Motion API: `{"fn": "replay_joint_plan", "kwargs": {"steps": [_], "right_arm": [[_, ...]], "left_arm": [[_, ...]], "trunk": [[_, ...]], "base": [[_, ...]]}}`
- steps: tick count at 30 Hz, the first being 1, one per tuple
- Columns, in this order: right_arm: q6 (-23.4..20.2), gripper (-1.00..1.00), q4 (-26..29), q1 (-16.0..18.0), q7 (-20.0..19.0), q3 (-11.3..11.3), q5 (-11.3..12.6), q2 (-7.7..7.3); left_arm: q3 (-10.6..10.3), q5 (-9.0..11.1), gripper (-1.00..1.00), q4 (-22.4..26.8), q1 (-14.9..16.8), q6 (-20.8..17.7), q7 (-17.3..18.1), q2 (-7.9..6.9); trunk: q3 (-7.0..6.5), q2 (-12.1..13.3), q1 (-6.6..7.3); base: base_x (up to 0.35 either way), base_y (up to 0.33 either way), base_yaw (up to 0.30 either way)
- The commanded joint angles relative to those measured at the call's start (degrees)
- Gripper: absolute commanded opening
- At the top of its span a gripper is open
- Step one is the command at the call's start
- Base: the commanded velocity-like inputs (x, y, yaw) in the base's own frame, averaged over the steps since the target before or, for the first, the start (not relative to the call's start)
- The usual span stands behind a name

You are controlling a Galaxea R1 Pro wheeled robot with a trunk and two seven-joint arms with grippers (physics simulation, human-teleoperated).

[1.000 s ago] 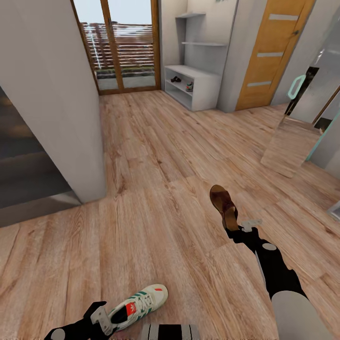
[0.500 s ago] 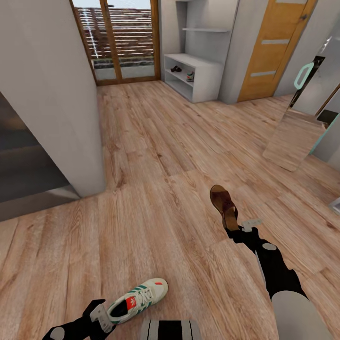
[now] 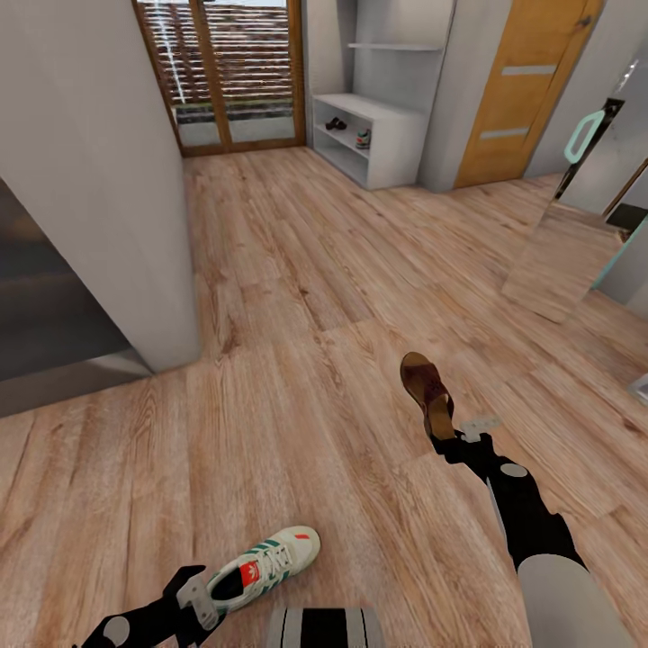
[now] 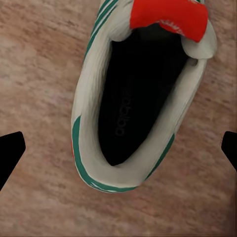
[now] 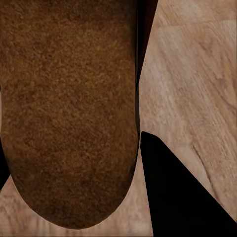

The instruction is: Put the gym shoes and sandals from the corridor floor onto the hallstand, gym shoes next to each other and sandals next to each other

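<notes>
the right gripper [image 3: 441,430] is clamped on the heel of a brown sandal [image 3: 425,382], carried above the corridor floor [image 3: 297,297]. the right wrist view adds its grainy tan insole [image 5: 69,108]. the left gripper [image 3: 200,596] is open over the heel of a white gym shoe [image 3: 263,569] on the floor; the left wrist view looks into its dark opening, fingertips [image 4: 10,153] wide at either side. far off, the grey hallstand [image 3: 378,144] holds another sandal [image 3: 336,124] and sneaker [image 3: 363,139].

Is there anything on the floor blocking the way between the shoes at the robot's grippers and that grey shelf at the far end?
Nothing visible does. The gym shoe at the left gripper and the sandal at the right gripper face bare corridor floor all the way to the hallstand.
</notes>
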State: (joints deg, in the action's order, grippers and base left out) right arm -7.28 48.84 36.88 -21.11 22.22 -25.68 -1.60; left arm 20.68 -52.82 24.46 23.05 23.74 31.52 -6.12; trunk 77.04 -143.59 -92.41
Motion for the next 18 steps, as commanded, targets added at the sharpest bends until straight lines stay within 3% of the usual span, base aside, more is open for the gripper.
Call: {"fn": "replay_joint_plan", "kwargs": {"steps": [1, 12, 18], "right_arm": [[-0.3, -1.0, 0.1, 0.0, -0.4, 0.2, -0.2, 0.03], [-0.3, -1.0, 0.1, 0.0, -0.4, 0.2, -0.2, 0.02], [-0.3, -1.0, 0.1, 0.0, -0.4, 0.2, -0.2, 0.02]], "left_arm": [[0.5, -0.5, 1.0, 0.0, 0.0, 0.3, 0.3, 0.07], [0.5, -0.6, 1.0, 1.6, 0.1, 0.3, 0.3, 0.14], [0.5, -0.6, 1.0, 2.8, 0.0, 0.3, 0.3, 0.15]], "trunk": [[0.27, 0.0, -0.01], [3.27, -0.2, -0.29], [3.54, -0.2, -0.29]], "base": [[0.0, 0.0, 0.0], [0.0, 0.0, 0.0], [0.0, 0.0, 0.0]]}}
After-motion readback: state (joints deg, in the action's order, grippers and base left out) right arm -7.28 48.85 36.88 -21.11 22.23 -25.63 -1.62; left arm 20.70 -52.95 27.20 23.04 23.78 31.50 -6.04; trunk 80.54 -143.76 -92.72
